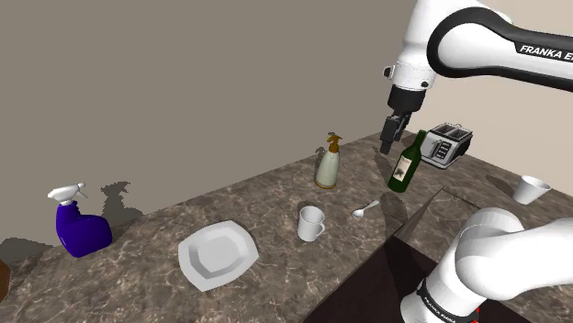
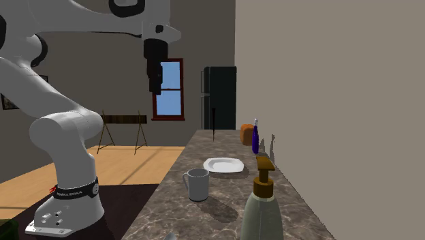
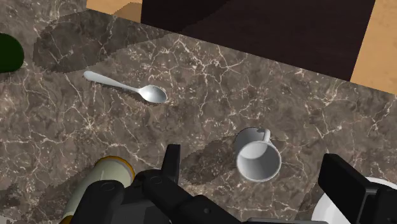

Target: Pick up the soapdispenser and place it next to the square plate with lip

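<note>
Soapdispenser (image 1: 328, 167) stands upright on the desk (image 1: 138, 266), beyond the mug (image 1: 310, 223), right of the square plate (image 1: 217, 254) in the shoulder view. I judge it light, rigid and slippery; I'd clasp its broad body. My pincer (image 1: 389, 142) hangs above, wide open, empty.

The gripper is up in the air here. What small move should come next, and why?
Probably shift toward the shoulder view's left and lower over the soap dispenser: the gripper hangs open above the counter, apart from it, nearer the green bottle.
</note>
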Tool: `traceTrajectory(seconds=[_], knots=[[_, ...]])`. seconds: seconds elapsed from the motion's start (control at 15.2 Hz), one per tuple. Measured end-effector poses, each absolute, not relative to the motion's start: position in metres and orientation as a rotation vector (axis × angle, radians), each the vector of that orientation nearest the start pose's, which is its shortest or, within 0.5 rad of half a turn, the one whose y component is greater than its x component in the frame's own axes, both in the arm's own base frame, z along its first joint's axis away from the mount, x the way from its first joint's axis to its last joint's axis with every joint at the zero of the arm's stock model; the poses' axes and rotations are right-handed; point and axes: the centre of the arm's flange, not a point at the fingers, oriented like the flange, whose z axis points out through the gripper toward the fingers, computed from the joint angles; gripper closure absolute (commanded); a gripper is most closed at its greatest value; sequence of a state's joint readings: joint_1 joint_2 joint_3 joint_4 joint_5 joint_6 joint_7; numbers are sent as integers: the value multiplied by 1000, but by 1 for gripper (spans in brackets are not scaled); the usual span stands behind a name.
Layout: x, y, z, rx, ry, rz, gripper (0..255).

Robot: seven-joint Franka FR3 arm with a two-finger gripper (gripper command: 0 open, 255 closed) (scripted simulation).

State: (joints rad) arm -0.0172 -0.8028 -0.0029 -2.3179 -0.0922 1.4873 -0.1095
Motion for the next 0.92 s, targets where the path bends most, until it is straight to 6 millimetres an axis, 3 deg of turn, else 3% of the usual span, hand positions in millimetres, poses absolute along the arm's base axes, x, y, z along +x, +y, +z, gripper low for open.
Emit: traceTrajectory(seconds=[0.13,0.53,0.92], knots=[[296,-21,604,-3223,-151,53,0],[328,-81,584,-3184,-343,36,0],[379,-144,557,-3128,-550,17,0]])
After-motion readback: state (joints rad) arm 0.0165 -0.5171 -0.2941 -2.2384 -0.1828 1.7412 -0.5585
